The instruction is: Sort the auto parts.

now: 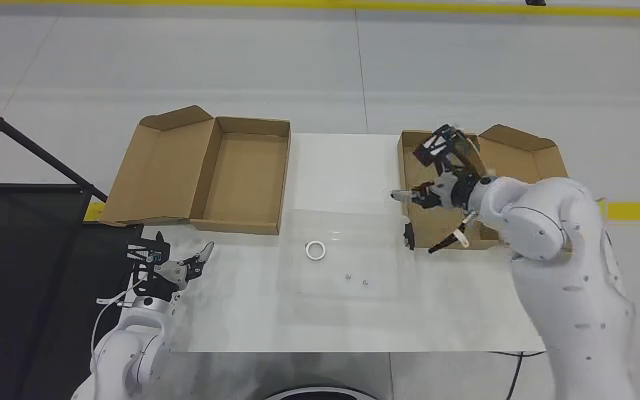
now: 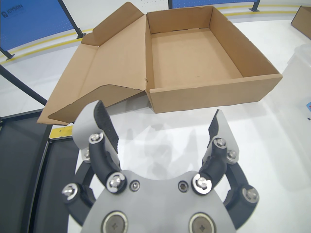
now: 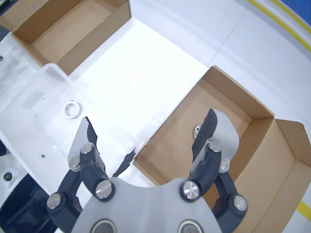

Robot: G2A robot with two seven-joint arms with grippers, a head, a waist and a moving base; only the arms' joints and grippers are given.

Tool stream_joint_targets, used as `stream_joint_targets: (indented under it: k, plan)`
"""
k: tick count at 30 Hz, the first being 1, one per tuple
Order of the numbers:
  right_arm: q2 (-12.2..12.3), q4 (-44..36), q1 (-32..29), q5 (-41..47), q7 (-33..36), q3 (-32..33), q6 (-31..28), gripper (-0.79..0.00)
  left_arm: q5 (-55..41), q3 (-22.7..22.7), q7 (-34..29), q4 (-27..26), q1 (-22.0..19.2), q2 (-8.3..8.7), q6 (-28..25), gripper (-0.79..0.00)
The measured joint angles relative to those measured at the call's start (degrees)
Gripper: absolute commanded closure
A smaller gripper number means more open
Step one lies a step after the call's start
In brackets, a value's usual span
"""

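A white ring [image 1: 317, 250] [image 3: 71, 109] and a few tiny dark bits [image 1: 357, 280] [image 3: 43, 156] lie in a clear tray [image 1: 340, 225] [image 3: 49, 69] at mid-table. A small metal part [image 3: 196, 130] rests inside the right cardboard box [image 1: 415, 150] [image 3: 262, 117]. Between tray and right box a black part [image 1: 408, 237] [image 3: 125, 162] leans at the box's corner. My right gripper [image 1: 415, 195] [image 3: 148, 132] hangs open and empty over that box's wall nearest the tray. My left gripper [image 1: 190, 265] [image 2: 159, 112] is open and empty above the table's front left, before the left box [image 1: 240, 175] [image 2: 194, 49].
The left box holds nothing and its lid flap [image 1: 160, 165] [image 2: 109, 56] lies open past the table's left edge. The right box's flap [image 1: 525, 150] folds out to the right. A black frame [image 2: 21, 170] borders the table at the left.
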Motion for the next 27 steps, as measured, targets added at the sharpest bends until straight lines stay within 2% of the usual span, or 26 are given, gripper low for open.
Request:
stream_joint_targets:
  k: [7, 23, 27]
  plan:
    - [0.43, -4.21, -0.86, 8.38, 8.46, -3.51, -4.65, -0.785, 0.00, 0.00, 0.00, 0.00, 0.00, 0.00, 0.00, -0.785]
    - [0.54, -4.40, -0.98, 9.85, 8.60, -3.60, -5.20, -0.785, 0.00, 0.00, 0.00, 0.00, 0.00, 0.00, 0.00, -0.785]
    - [0.60, -6.77, -1.58, 6.87, 8.41, -5.67, -3.89, -0.785, 0.00, 0.00, 0.00, 0.00, 0.00, 0.00, 0.00, -0.785]
